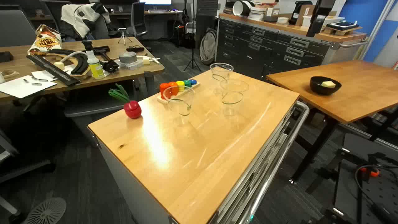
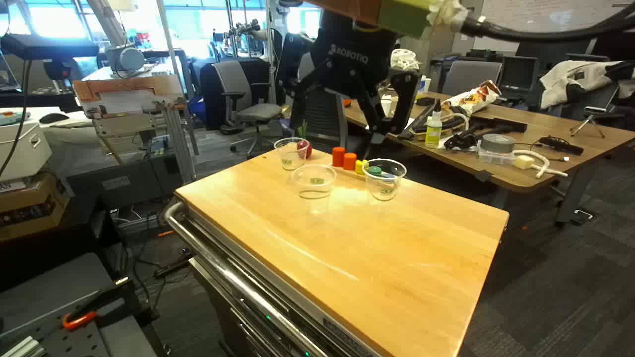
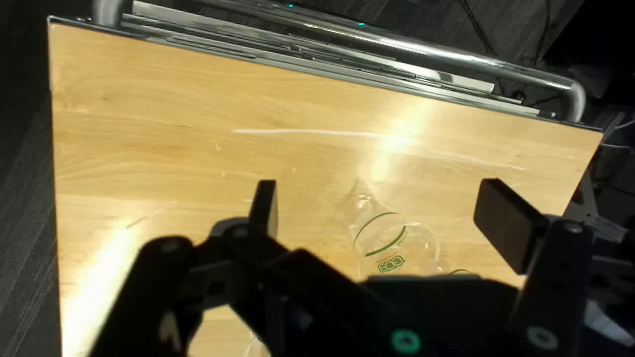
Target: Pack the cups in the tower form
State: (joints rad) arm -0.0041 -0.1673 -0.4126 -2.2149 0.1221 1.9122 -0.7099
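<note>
Hand (image 3: 384,214) spread above the tabletop (image 3: 173,148); one cup (image 3: 379,239) stands upright below, framed by the gap in wrist view.

ROBOTIQ on black housing (image 2: 353,59), ECO on clear cup (image 3: 384,248)

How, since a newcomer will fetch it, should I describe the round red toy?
Find the wooden cart top bearing three clear cups. Left of them in an exterior view, near the edge, sits the red toy. Green leaves on top set it apart from the coloured blocks.
</note>
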